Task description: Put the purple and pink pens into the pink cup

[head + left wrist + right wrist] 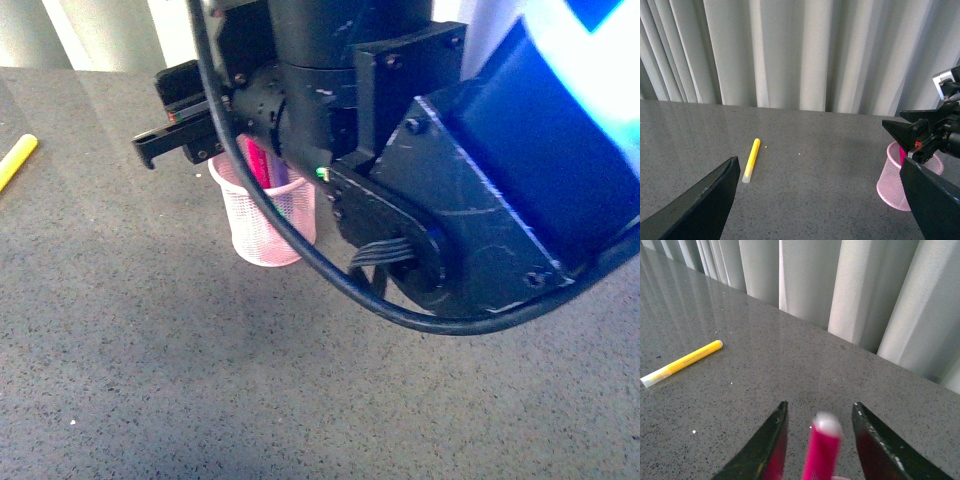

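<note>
Standing in one pink cup [262, 225] — one pink pen [821, 450], between the open right claw [820, 440]; left claw [825, 200] open.

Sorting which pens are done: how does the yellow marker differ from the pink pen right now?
The yellow marker lies flat on the table; the pink pen stands upright in the pink cup. The yellow marker sits alone, far from both claws; the pink pen is between the open fingers of the right claw. The marker's body is yellow, the pen's hot pink. Both have a paler end.
</note>
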{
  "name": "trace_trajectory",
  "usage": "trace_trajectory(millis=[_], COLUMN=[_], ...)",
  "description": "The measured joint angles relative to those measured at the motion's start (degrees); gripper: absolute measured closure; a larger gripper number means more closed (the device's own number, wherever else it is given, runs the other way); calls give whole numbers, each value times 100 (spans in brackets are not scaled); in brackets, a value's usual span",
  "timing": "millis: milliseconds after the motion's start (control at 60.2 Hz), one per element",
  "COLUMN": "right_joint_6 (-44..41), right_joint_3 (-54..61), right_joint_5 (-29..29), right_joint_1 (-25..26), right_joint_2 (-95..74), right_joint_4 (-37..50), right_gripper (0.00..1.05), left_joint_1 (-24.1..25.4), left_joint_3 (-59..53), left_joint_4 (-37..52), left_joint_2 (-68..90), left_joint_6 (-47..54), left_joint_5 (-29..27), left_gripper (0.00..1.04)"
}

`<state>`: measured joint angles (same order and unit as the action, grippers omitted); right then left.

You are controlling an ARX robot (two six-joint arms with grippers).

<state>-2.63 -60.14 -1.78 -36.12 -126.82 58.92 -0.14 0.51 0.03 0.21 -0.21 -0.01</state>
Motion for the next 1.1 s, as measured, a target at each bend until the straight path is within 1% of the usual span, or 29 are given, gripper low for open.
trace_trajectory(millis=[17, 33, 133, 199, 233, 299, 332, 366, 399, 432, 515, 648, 681, 698, 714, 731, 748, 797, 814, 847, 947, 980, 1097], right_joint_6=[15, 24, 61, 114, 192, 286, 369, 452, 669, 750, 901, 957, 870, 769, 743, 647, 605, 428, 407, 356, 299, 289, 282], right_joint_3=[33, 42, 210, 466, 610, 918, 1043, 1211, 1410, 1493, 1556, 1582, 1676, 1812, 1891, 2059, 2149, 2688, 2769, 3071, 3620, 3832, 4325], right_joint_5=[-28, -37, -179, -138, -179, -398, -551, -804, -1121, -1226, -1342, -1263, -1467, -1663, -1749, -1849, -1856, -1779, -1759, -1687, -1523, -1447, -1167], right_joint_1=[7, 11, 72, 168, 247, 446, 553, 719, 988, 1113, 1298, 1266, 1246, 1248, 1250, 1259, 1266, 1375, 1405, 1541, 1858, 1980, 2223], right_joint_2=[59, 70, 424, 885, 1167, 1803, 2087, 2479, 3008, 3248, 3429, 3418, 3357, 3340, 3331, 3324, 3324, 3440, 3477, 3661, 4183, 4389, 4863], right_joint_4=[-20, -22, -155, -306, -470, -949, -1217, -1652, -2428, -2859, -3161, -3191, -2841, -2382, -2149, -1696, -1484, -472, -352, -7, 186, 197, 166], right_gripper=[44, 43, 25, 10, 5, 8, 7, 7, 7, 7, 7, 7, 10, 13, 15, 18, 20, 31, 32, 40, 56, 63, 83], left_joint_1=[0, 0, 0, 0, 0, 0, 0, 0, 0, 0, 0, 0, 0, 0, 0, 0, 0, 0, 0, 0, 0, 0, 0], left_joint_3=[0, 0, 0, 0, 0, 0, 0, 0, 0, 0, 0, 0, 0, 0, 0, 0, 0, 0, 0, 0, 0, 0, 0], left_joint_4=[0, 0, 0, 0, 0, 0, 0, 0, 0, 0, 0, 0, 0, 0, 0, 0, 0, 0, 0, 0, 0, 0, 0], left_joint_2=[0, 0, 0, 0, 0, 0, 0, 0, 0, 0, 0, 0, 0, 0, 0, 0, 0, 0, 0, 0, 0, -2, -2], left_joint_6=[0, 0, 0, 0, 0, 0, 0, 0, 0, 0, -2, 0, 0, 0, 0, 0, 0, 0, -2, 0, 0, 0, 0], left_joint_5=[0, 0, 0, 0, 0, 0, 0, 0, 0, -2, -2, 4, 2, 2, 2, -2, 0, -17, -15, -15, -4, 0, 0], left_gripper=[7, 7, 7, 7, 7, 7, 7, 7, 7, 7, 7, 7, 7, 7, 7, 7, 7, 7, 7, 7, 7, 7, 7])
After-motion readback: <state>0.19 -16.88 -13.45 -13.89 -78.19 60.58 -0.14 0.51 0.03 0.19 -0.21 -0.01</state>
